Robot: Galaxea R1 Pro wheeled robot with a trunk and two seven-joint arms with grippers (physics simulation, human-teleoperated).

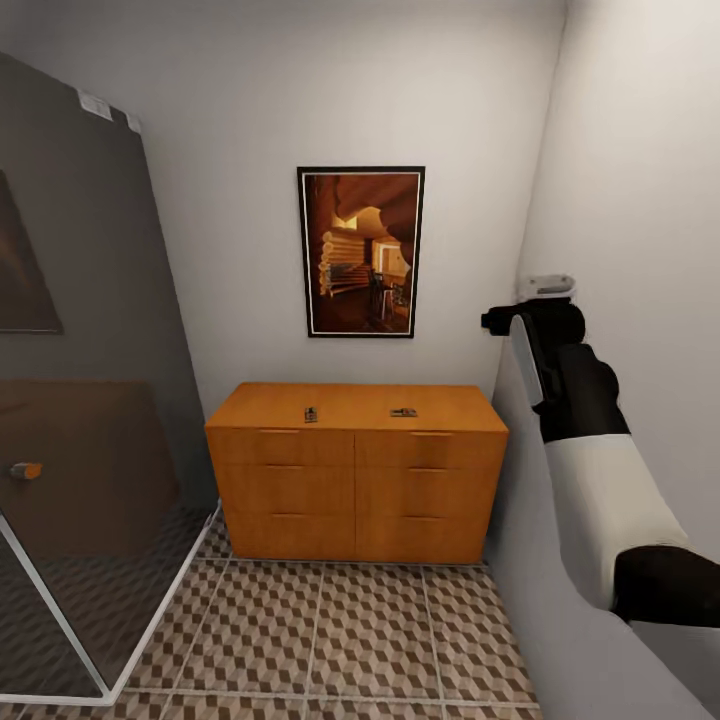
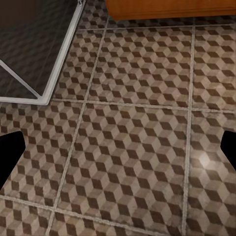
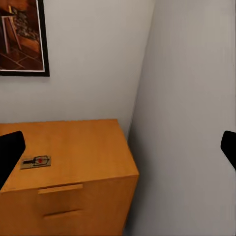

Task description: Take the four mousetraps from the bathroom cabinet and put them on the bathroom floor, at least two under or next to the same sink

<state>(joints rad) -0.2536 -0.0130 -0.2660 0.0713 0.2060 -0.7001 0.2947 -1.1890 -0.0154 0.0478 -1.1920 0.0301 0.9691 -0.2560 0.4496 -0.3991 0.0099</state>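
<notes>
The orange-brown cabinet stands against the far wall with its drawers closed. Two mousetraps lie on its top, one left of centre and one right of centre. My right gripper is raised near the right wall, above and to the right of the cabinet. In the right wrist view it is open and empty, with a mousetrap on the cabinet top ahead of it. My left gripper is open over the cube-patterned bathroom floor. The sink is out of view.
A glass shower panel with a white base frame stands at the left. A framed picture hangs above the cabinet. The right wall runs close beside my right arm. Tiled floor lies before the cabinet.
</notes>
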